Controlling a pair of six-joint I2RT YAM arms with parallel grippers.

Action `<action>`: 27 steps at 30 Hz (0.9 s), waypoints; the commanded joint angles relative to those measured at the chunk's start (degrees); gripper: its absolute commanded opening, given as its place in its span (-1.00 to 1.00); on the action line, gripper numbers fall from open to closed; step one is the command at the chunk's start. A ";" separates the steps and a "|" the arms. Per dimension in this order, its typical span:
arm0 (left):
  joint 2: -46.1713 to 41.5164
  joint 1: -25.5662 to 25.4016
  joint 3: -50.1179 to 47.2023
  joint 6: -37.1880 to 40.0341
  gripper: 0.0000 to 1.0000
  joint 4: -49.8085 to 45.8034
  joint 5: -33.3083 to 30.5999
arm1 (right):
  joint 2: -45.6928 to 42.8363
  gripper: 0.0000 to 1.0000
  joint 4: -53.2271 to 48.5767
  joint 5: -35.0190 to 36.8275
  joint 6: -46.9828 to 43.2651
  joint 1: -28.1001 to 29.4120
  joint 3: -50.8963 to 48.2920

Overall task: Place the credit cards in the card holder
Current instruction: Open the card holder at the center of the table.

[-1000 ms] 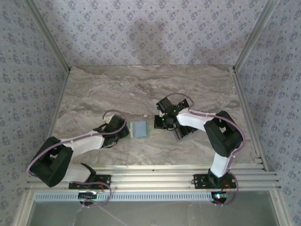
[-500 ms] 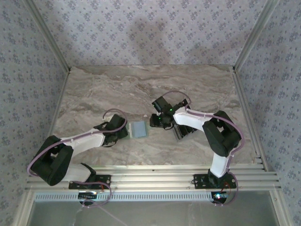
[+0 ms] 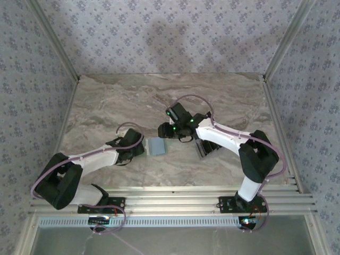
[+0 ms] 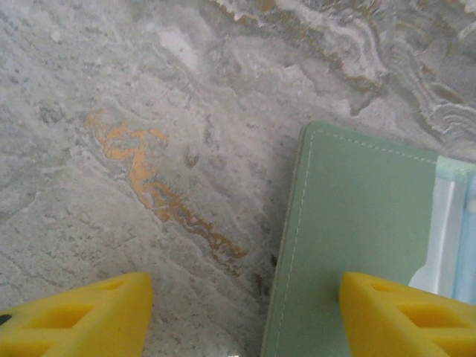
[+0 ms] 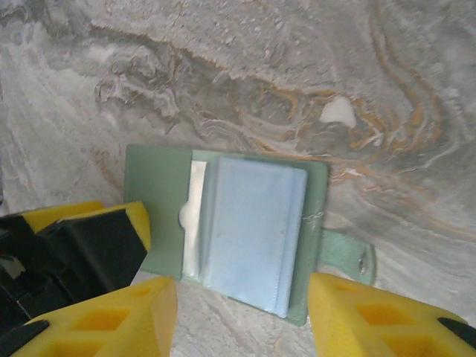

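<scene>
The sage-green card holder [image 3: 157, 146] lies flat on the marble between the two grippers. In the right wrist view the card holder [image 5: 160, 201] shows a grey-blue inner pocket [image 5: 253, 230] and a strap tab [image 5: 346, 256] on its right. My right gripper [image 5: 242, 320] hovers open above the holder, holding nothing. My left gripper [image 4: 242, 320] is open and straddles the holder's left edge [image 4: 297, 223], one yellow fingertip [image 4: 405, 316] over the green face and the other over bare marble. The black credit cards [image 3: 208, 150] lie right of the holder, partly under the right arm.
The left gripper's yellow and black finger [image 5: 89, 245] lies against the holder's left side in the right wrist view. The marble table [image 3: 159, 101] is bare at the back. Aluminium rails [image 3: 175, 197] run along the near edge, and papered walls close in three sides.
My right gripper swung left from over the credit cards to the card holder, and its jaws opened from shut. The left arm has stayed at the holder's left edge.
</scene>
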 commanded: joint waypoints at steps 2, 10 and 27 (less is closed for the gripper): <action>-0.91 -0.37 1.72 0.16 0.35 -0.68 -2.48 | 4.77 0.03 0.46 -4.90 -0.20 0.02 4.02; -0.51 -0.43 1.39 0.64 0.35 -0.39 -2.76 | 10.57 0.01 3.28 -8.20 0.68 0.12 5.55; 1.33 -0.42 0.53 0.94 0.27 0.94 -3.38 | 15.36 -0.04 5.85 -9.15 1.37 -0.54 3.35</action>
